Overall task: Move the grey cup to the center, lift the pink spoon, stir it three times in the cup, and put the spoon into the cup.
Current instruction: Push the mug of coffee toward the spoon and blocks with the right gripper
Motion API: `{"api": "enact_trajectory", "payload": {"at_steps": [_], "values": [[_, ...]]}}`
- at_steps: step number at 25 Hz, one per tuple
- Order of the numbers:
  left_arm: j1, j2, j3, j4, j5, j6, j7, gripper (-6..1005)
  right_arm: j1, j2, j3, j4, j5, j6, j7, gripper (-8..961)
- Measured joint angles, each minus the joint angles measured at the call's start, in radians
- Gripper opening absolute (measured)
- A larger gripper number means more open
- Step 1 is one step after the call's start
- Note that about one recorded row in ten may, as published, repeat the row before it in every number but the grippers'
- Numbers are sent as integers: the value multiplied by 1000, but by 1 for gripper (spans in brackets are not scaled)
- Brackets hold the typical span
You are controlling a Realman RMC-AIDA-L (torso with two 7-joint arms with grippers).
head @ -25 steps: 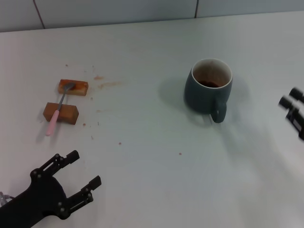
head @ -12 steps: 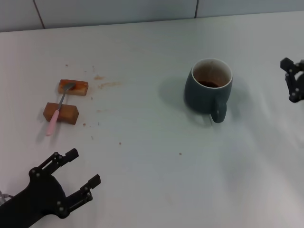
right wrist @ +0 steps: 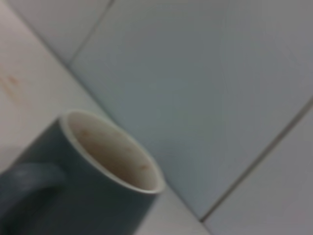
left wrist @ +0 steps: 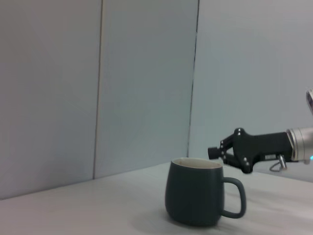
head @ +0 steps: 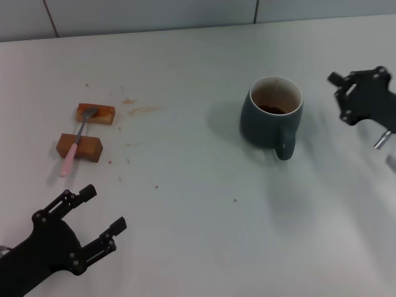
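Head view: I take the dark slate-grey ceramic mug with its pale rim as my landmark. It stands upright on the white desk, its thick loop handle turned toward the robot, the inside stained light brown.

The right claw hangs in the air to the right of the mug, near it but not touching. Its fingers are closed. In the left wrist view the same claw shows just behind the mug's rim on the handle side. The right wrist view gives me the mug close up, rim and handle only.

Far to the left of the mug, the small pink-handled spoon with a grey metal bowl lies across two brown wooden blocks, its bowl resting on the farther block and its pink handle end lying past the nearer one. A few brown crumbs and smears dot the desk between the blocks and the mug.

The left claw sits well to the left of the mug and nearer the robot, its fingers spread wide, holding nothing.
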Motion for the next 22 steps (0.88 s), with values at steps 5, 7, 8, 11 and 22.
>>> {"api": "enact_trajectory", "payload": {"at_steps": [5, 7, 8, 11, 22], "values": [[-5, -1, -13, 0, 0, 3, -1, 781, 25, 5, -79, 40, 1, 67, -53, 7], [-8, -1, -22, 0, -1, 5, -6, 781, 32, 6, -96, 59, 2, 96, -56, 7], [-9, -1, -25, 0, -1, 6, -8, 781, 34, 6, -100, 65, 2, 105, -57, 7], [-10, -1, -29, 0, -1, 7, -10, 780, 38, 6, -100, 80, 3, 113, -58, 7], [-10, 0, -32, 0, -1, 14, -11, 777, 86, 8, -87, 176, 31, 166, -59, 7]]}}
